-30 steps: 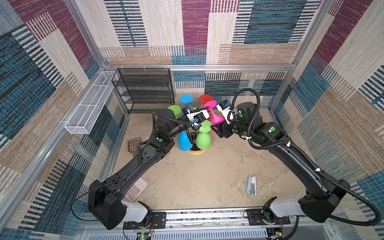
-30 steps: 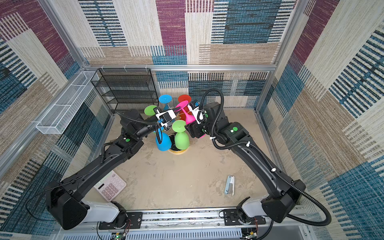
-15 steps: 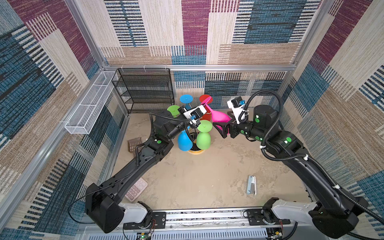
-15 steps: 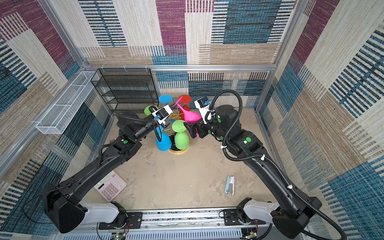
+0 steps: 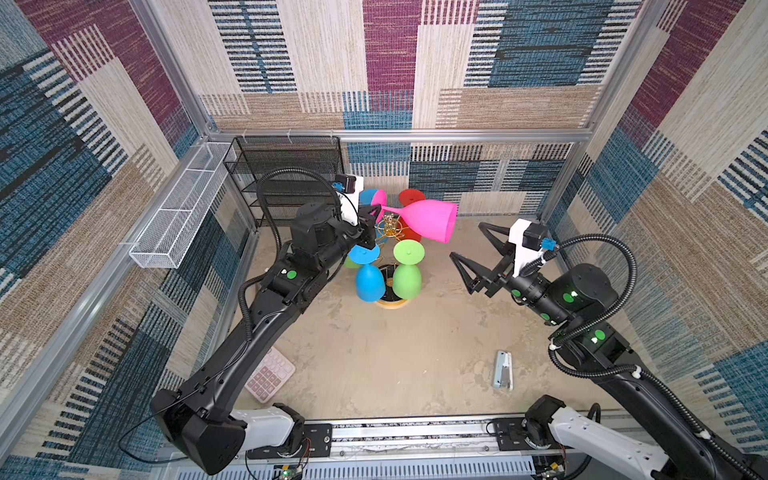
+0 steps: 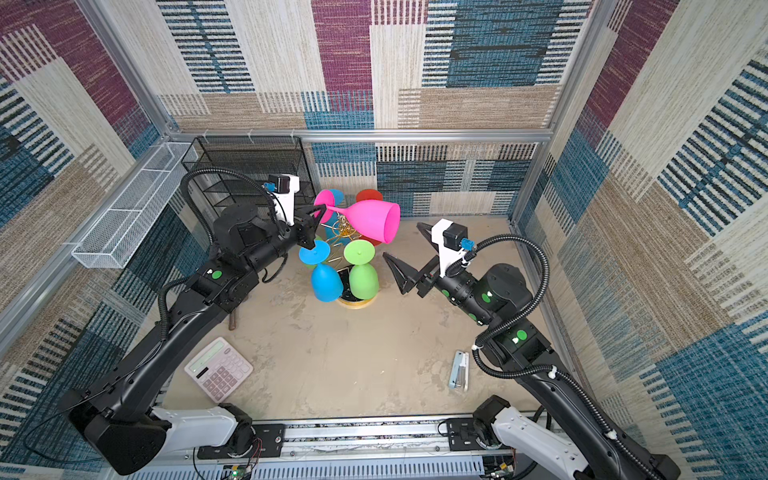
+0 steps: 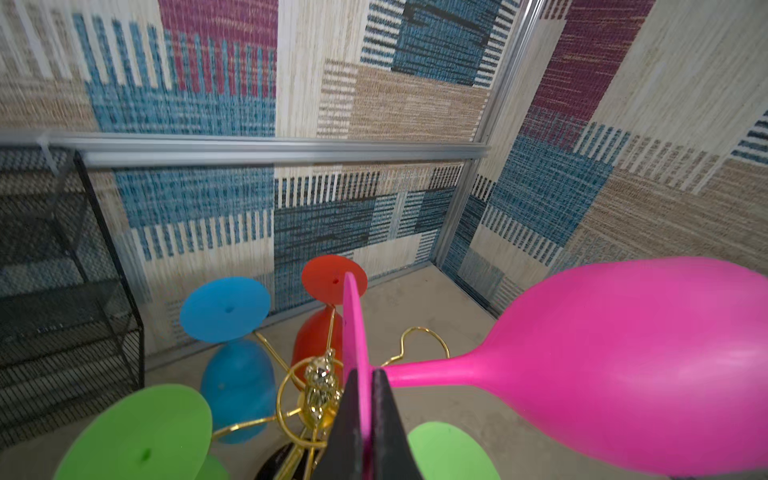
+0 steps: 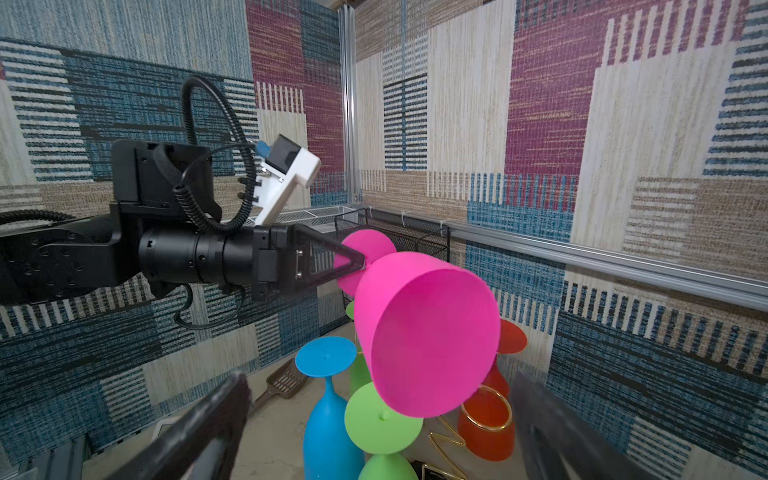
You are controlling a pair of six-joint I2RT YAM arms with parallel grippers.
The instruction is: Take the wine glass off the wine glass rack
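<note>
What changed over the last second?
The right gripper let go of the pink glass, opened wide and drew back rightward. The left gripper stayed shut on its foot, pulling slightly left. The rack and other glasses are unchanged.

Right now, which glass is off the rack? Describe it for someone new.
Near the black mesh shelf at the back stands the gold wine glass rack, hung with coloured glasses bowl-down. Just above it the left claw pinches the foot of the pink wine glass: the only pink one, and the only one held sideways.
</note>
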